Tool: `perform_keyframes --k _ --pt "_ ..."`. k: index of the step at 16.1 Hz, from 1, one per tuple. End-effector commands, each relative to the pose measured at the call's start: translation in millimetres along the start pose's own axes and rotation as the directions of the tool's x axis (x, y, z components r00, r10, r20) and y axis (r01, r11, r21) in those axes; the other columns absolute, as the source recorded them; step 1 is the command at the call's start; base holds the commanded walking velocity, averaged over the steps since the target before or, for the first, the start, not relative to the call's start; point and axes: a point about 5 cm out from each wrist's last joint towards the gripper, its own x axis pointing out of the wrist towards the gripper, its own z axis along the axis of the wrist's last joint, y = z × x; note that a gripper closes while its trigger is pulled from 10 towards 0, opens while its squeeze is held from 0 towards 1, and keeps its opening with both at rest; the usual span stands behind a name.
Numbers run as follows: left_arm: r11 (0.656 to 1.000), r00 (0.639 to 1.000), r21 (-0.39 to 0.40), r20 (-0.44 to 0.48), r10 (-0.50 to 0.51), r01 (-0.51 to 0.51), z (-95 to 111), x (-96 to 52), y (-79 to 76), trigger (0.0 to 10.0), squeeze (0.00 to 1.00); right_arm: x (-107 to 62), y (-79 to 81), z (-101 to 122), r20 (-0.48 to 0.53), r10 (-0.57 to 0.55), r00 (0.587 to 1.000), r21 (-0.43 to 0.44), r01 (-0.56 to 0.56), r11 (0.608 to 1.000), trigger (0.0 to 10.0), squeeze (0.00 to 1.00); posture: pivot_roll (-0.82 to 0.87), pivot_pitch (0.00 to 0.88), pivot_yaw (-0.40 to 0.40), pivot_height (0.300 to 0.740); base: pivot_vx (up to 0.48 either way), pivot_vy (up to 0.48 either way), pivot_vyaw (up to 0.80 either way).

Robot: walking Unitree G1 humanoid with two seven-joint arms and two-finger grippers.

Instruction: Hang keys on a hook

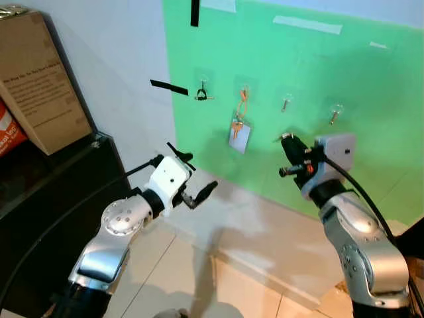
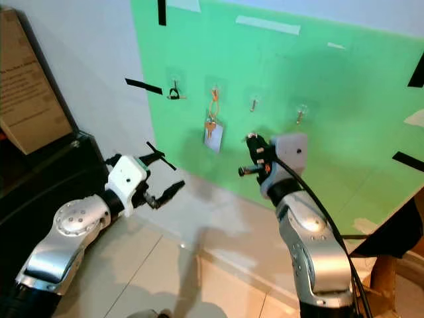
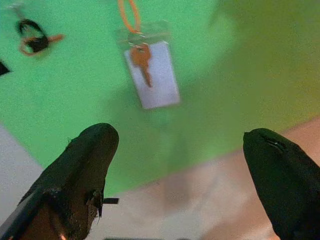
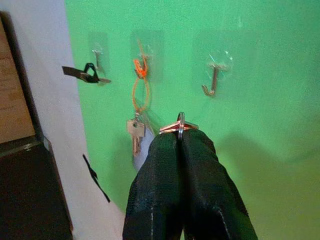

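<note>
A green board (image 1: 331, 73) on the wall carries a row of clear hooks. The leftmost hook (image 1: 202, 91) holds a small black item. On the second hook (image 4: 142, 60) an orange loop hangs with a key and white tag (image 1: 239, 132). The third hook (image 4: 214, 80) and the fourth hook (image 1: 336, 112) are bare. My right gripper (image 4: 180, 136) is shut on a metal key ring (image 4: 179, 125), a little below the third hook and short of the board. My left gripper (image 3: 185, 150) is open and holds nothing, below and left of the tagged key.
A cardboard box (image 1: 40, 79) stands on a black cabinet (image 1: 53, 199) at the left. Black tape strips (image 1: 169, 87) are stuck by the board's left edge. Pale tiled floor (image 1: 199, 278) lies below the wall.
</note>
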Motion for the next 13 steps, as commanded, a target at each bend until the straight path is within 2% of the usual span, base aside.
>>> perform_keyframes --k 1,3,7,9,10,13 --pt "0.996 0.996 -0.002 -0.017 0.087 -0.087 -1.7 -0.9 8.3 10.0 0.22 -0.2 1.2 -1.2 -0.012 0.011 1.0 0.003 -0.011 1.0 10.0 0.0 -0.02 0.0 0.016 0.74 0.0 0.0 0.0" --pt "0.991 0.991 -0.024 -0.032 0.131 -0.132 -5.4 -2.2 9.3 10.0 0.22 -7.3 0.4 -9.6 -0.043 -0.03 0.999 0.029 0.031 0.999 10.0 0.0 -0.02 0.0 0.013 0.74 0.0 0.0 0.0" --pt "0.987 0.988 -0.044 -0.039 0.15 -0.152 -6.4 -1.4 5.8 10.0 0.22 -22.3 0.3 -23.4 -0.095 -0.126 0.988 0.078 0.133 0.988 10.0 0.0 -0.02 0.0 0.016 0.74 0.0 0.349 0.0" --pt "0.986 0.986 -0.043 -0.038 0.162 -0.164 -6.5 -1.5 6.0 10.0 0.22 -25.2 0.8 -25.9 -0.103 -0.138 0.985 0.083 0.147 0.986 10.0 0.0 -0.02 0.0 0.019 0.74 0.0 0.345 0.0" --pt "0.979 0.978 -0.024 -0.056 0.199 -0.201 -8.2 -1.4 8.2 10.0 0.21 -28.0 0.6 -28.4 -0.112 -0.15 0.982 0.084 0.16 0.984 10.0 0.0 -0.02 0.0 0.022 0.74 0.0 0.0 0.0" --pt "0.977 0.976 -0.015 -0.054 0.213 -0.214 -6.9 -0.4 8.2 10.0 0.21 -28.3 -2.3 -27.6 -0.107 -0.176 0.978 0.09 0.186 0.978 10.0 0.0 -0.02 0.0 0.023 0.74 0.0 0.0 0.0"
